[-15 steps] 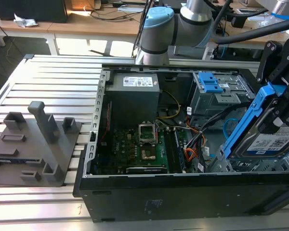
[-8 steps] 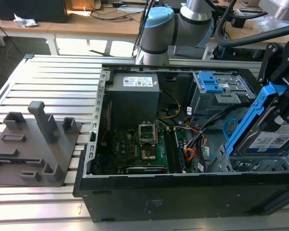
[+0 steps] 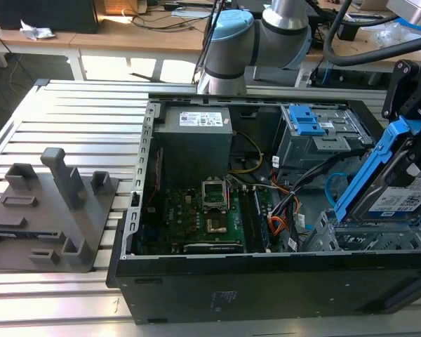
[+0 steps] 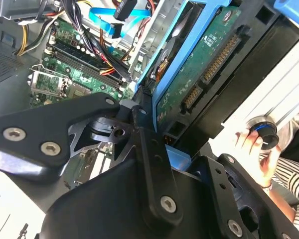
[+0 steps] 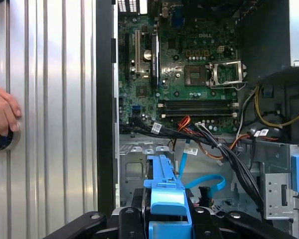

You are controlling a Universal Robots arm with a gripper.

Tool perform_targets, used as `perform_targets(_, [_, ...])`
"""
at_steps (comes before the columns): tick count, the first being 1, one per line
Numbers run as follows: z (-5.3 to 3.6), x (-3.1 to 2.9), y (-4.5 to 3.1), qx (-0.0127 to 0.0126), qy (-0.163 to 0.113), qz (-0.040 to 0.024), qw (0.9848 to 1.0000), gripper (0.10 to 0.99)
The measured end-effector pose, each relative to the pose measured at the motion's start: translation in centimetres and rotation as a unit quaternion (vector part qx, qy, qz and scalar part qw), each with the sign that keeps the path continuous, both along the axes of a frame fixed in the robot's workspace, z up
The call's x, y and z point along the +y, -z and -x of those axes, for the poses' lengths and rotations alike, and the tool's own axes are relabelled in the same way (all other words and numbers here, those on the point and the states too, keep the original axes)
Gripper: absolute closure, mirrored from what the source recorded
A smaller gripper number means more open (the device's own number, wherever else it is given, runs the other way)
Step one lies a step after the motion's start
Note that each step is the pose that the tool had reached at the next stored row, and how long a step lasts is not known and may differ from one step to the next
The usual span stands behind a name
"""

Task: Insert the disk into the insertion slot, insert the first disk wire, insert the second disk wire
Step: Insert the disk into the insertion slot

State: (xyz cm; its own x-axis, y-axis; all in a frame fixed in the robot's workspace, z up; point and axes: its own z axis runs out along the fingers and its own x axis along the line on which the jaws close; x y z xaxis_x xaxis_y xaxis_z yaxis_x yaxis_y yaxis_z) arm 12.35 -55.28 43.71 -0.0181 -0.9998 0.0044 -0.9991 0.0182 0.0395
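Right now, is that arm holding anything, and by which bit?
Yes. The gripper is shut on the disk, clamping the blue caddy at its raised end. The disk hangs tilted above the insertion slot.

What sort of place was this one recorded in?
Probably a robotics lab or workshop: an open desktop computer case sits on a slotted aluminium table, a robot arm holds the disk above it, and cluttered wooden desks stand behind.
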Motion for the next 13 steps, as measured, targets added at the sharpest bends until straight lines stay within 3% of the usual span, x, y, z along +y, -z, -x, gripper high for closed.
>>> perform_targets(4, [-0.39, 0.16, 0.06, 0.0, 0.0, 0.0, 1.0, 0.718])
perform_targets(6, [-0.43, 0.16, 0.54, 0.0003, 0.0, 0.0, 1.0, 0.718])
perform_targets(8, [-0.44, 0.17, 0.99, 0.0005, 0.0, 0.0001, 1.0, 0.718])
perform_targets(13, [-0.13, 0.38, 1.16, 0.0005, 0.0, 0.0, 1.0, 0.718])
